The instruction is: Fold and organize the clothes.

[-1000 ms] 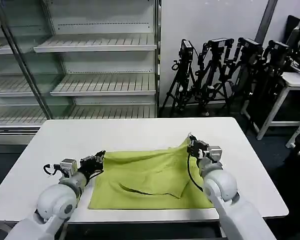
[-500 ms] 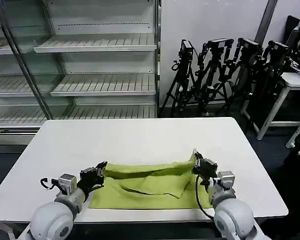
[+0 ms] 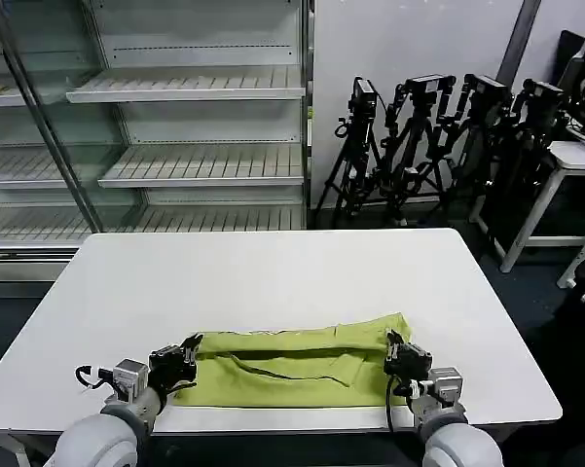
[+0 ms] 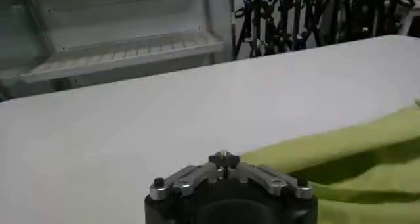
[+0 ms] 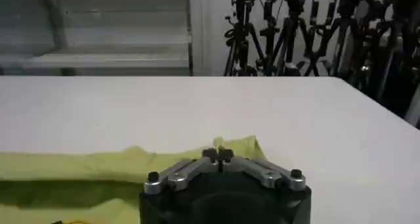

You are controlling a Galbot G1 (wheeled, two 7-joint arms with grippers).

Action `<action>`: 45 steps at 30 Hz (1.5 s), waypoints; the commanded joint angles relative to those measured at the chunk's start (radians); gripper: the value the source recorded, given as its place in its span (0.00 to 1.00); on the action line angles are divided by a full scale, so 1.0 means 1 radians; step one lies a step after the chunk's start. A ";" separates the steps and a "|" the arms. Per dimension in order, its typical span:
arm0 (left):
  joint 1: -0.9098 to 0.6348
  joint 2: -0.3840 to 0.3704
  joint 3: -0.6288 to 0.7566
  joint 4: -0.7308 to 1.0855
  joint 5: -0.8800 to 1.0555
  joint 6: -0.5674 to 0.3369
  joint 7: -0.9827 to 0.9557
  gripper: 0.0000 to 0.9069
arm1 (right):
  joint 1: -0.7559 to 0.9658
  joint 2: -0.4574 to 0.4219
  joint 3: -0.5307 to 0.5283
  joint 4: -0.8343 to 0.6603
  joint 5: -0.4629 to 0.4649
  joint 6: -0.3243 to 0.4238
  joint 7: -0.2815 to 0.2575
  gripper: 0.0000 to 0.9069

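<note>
The lime T-shirt (image 3: 292,365) is lying folded into a long band on the white table (image 3: 273,272), along its near edge. The left gripper (image 3: 180,358) is clenching the shirt's left end, fingers pinched together. The right gripper (image 3: 401,352) is clenching the shirt's right end, its tips meeting at the cloth's corner. Beyond the table, shelving (image 3: 185,92) and tripods (image 3: 438,136) are standing.
</note>
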 commanded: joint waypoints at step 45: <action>0.029 -0.229 0.037 0.047 -0.195 0.000 -0.170 0.07 | -0.231 0.049 0.129 0.187 -0.063 -0.014 -0.014 1.00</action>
